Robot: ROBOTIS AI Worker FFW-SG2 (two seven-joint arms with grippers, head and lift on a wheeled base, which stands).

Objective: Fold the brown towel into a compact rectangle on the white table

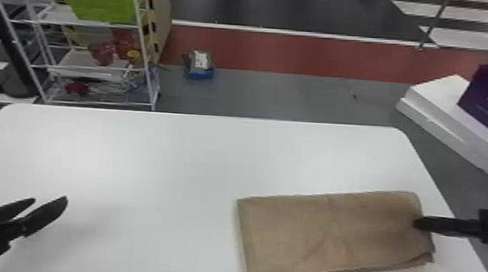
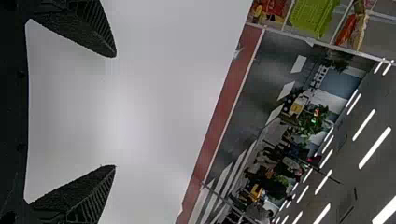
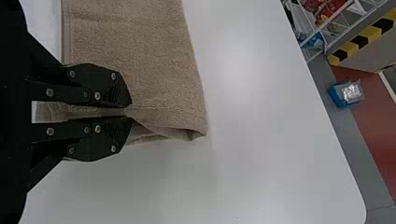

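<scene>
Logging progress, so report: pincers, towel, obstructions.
Right pincer shut on towel, right end. Left pincer open above table. Towel folded, right-end layers uneven. No obstruction seen.

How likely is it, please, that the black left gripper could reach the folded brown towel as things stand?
Probably yes: the left gripper is open, and only white tabletop lies between it and the towel, whose right end the black right gripper pinches.

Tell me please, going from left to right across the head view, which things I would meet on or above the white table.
Left gripper, fingers apart → brown towel, folded → right gripper, pinching the towel's right end.
</scene>
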